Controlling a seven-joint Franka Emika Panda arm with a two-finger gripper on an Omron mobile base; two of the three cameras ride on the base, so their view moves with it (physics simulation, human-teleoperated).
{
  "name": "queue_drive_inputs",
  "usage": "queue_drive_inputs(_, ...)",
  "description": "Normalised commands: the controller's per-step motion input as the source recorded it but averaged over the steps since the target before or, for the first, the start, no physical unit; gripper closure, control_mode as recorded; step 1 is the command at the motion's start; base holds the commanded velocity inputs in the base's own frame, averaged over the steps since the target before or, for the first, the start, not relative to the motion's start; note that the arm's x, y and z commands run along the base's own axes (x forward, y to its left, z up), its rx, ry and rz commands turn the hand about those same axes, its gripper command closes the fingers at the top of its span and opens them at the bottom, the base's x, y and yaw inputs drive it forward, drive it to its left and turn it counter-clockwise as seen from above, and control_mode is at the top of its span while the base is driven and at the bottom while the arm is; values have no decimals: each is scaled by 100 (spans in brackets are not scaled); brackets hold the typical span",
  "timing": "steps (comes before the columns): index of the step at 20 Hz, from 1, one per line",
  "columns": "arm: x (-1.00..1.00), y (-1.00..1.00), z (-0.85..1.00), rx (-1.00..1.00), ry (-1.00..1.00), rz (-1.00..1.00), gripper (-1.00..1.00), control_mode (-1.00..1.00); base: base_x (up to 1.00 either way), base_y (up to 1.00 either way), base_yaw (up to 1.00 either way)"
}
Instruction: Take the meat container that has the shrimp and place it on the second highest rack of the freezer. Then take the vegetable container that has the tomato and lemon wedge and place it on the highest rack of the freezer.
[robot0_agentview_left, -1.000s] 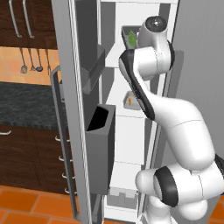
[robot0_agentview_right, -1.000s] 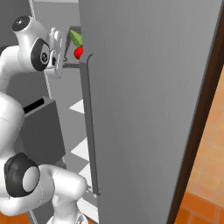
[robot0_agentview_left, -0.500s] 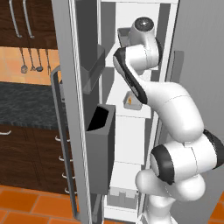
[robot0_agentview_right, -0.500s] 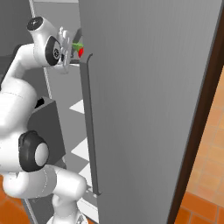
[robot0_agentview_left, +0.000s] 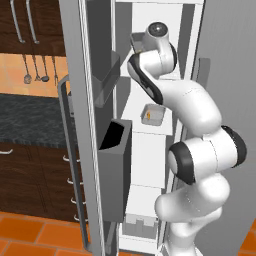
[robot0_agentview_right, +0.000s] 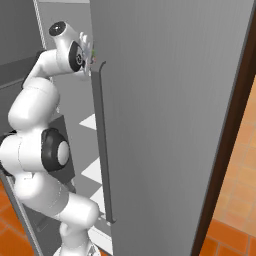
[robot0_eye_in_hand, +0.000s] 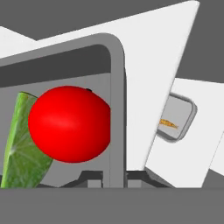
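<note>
My gripper (robot0_eye_in_hand: 114, 177) is shut on the wall of the grey vegetable container (robot0_eye_in_hand: 117, 109), its fingertips either side of the rim. Inside lie the red tomato (robot0_eye_in_hand: 70, 124) and the green lemon wedge (robot0_eye_in_hand: 22, 144). The container hangs over the white highest rack (robot0_eye_in_hand: 148, 83), high inside the open freezer (robot0_agentview_left: 82, 100). One rack lower stands the meat container (robot0_agentview_left: 152, 114) with the orange shrimp (robot0_eye_in_hand: 168, 123) in it. From the right side, the hand (robot0_agentview_right: 87, 47) is at the door's edge, with a sliver of green (robot0_agentview_right: 93, 54) beside it.
Grey door bins (robot0_agentview_left: 112, 175) jut from the open door on the left, close to my arm. The right door (robot0_agentview_right: 165, 100) with its long bar handle (robot0_agentview_right: 100, 150) stands close on the other side. A drawer (robot0_agentview_left: 142, 225) sits at the freezer's bottom. Dark cabinets (robot0_agentview_left: 30, 165) stand further left.
My arm has swung deeper into the freezer's top with the vegetable container. From the right, tomato and wedge have slipped almost wholly behind the door's edge.
</note>
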Motion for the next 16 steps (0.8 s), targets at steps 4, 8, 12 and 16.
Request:
queue_drive_inputs(4, 62, 0, -29, 0, 0, 0, 100, -100, 0, 0, 0)
queue_drive_inputs(8, 61, 0, -26, 0, 0, 0, 100, -100, 0, 0, 0)
queue_drive_inputs(12, 64, -1, -14, 0, 0, 0, 100, -100, 0, 0, 0)
queue_drive_inputs(16, 38, 0, -13, 0, 0, 1, 100, -100, 0, 0, 0)
